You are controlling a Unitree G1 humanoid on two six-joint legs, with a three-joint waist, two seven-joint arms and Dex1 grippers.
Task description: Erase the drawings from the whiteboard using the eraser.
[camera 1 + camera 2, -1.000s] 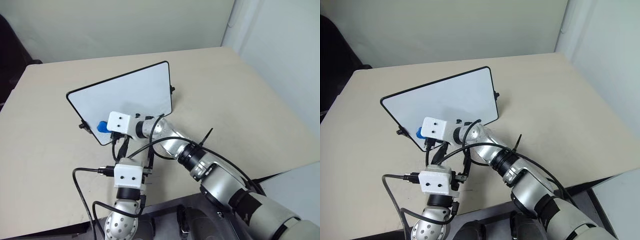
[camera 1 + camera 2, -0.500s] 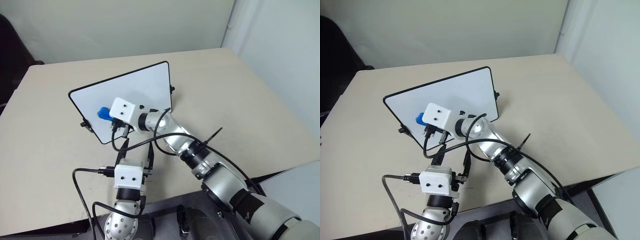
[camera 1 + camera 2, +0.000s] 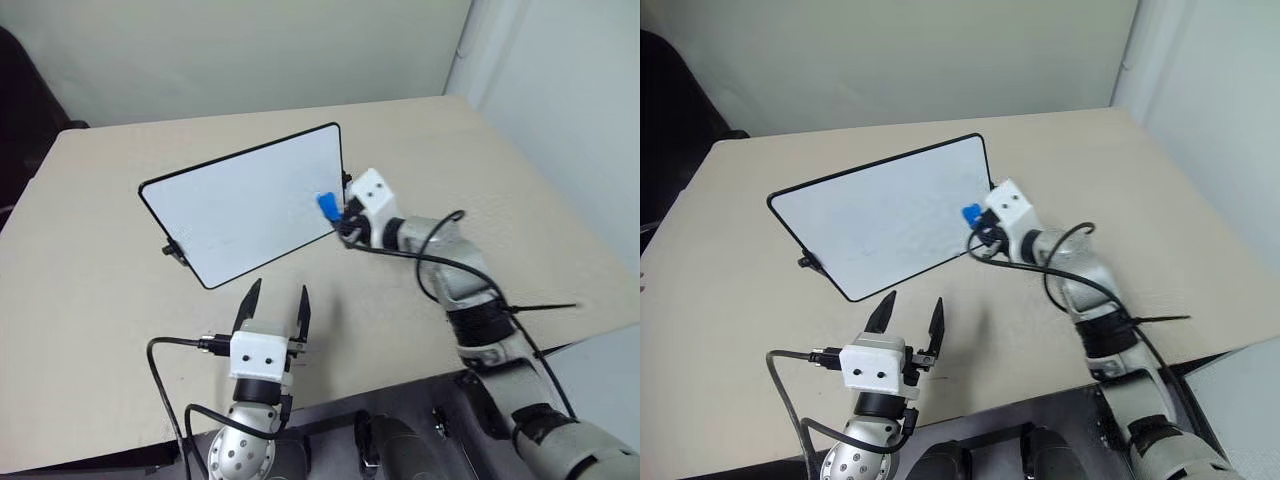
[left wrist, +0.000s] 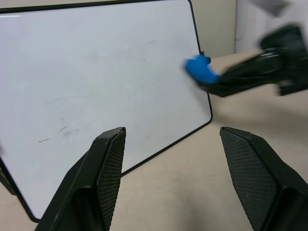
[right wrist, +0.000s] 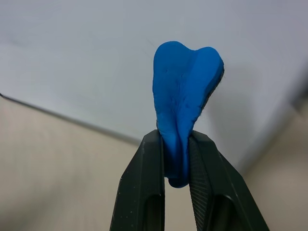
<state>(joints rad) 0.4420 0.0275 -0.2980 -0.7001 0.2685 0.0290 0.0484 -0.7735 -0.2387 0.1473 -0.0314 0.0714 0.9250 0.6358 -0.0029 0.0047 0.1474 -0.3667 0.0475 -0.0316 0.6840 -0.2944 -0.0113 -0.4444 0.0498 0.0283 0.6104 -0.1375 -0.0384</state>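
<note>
Eraser [image 5: 185, 110] squashed between right jaws — faint smudges [image 4: 65, 130] on whiteboard [image 4: 96, 72].

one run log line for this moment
right pincer: shut on eraser | eraser: at whiteboard right edge | left pincer: open, empty

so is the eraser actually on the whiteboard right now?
Cannot tell. In the left wrist view the eraser, pinched in the right gripper, overlaps the whiteboard near its edge; no view plainly shows contact or gap.
</note>
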